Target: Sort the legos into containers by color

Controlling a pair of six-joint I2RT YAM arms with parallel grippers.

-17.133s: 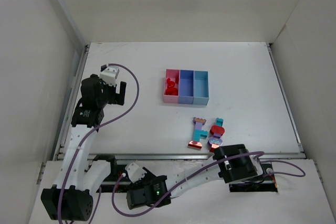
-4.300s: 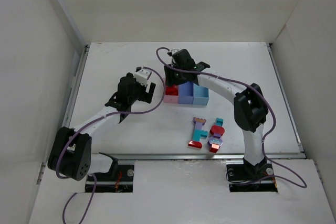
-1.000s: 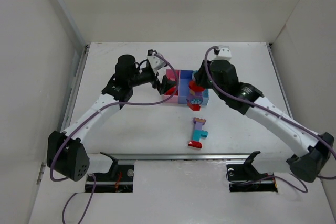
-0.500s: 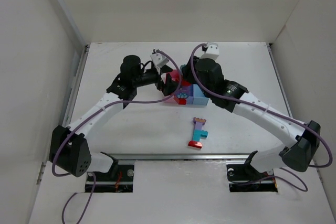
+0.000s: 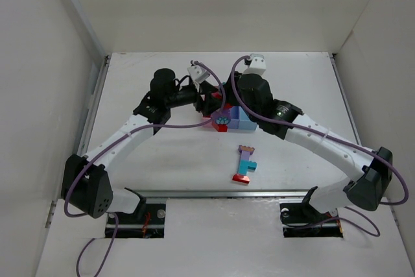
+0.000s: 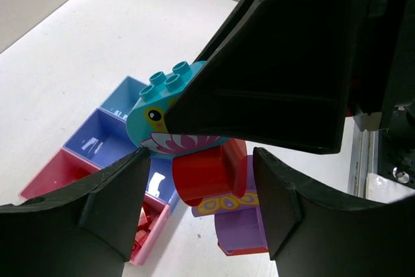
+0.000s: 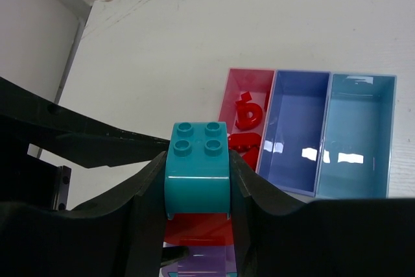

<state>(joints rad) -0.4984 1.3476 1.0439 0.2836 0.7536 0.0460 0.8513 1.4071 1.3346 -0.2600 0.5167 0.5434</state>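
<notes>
Above the containers' (image 7: 326,135) near edge, right claw (image 7: 198,183) pinches a light, rigid clump (image 5: 222,120) by its teal brick (image 7: 197,160). Left claw (image 6: 198,189) straddles the red brick's (image 6: 206,174) flat sides, likely the best hold; I cannot tell if it grips.

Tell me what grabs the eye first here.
Both arms meet at the row of three joined plastic bins, pink, purple-blue and light blue, where the right fingers clamp a stacked clump of teal, red and purple plastic bricks and the left fingers flank it. Only the pink bin holds bricks, all red.
</notes>
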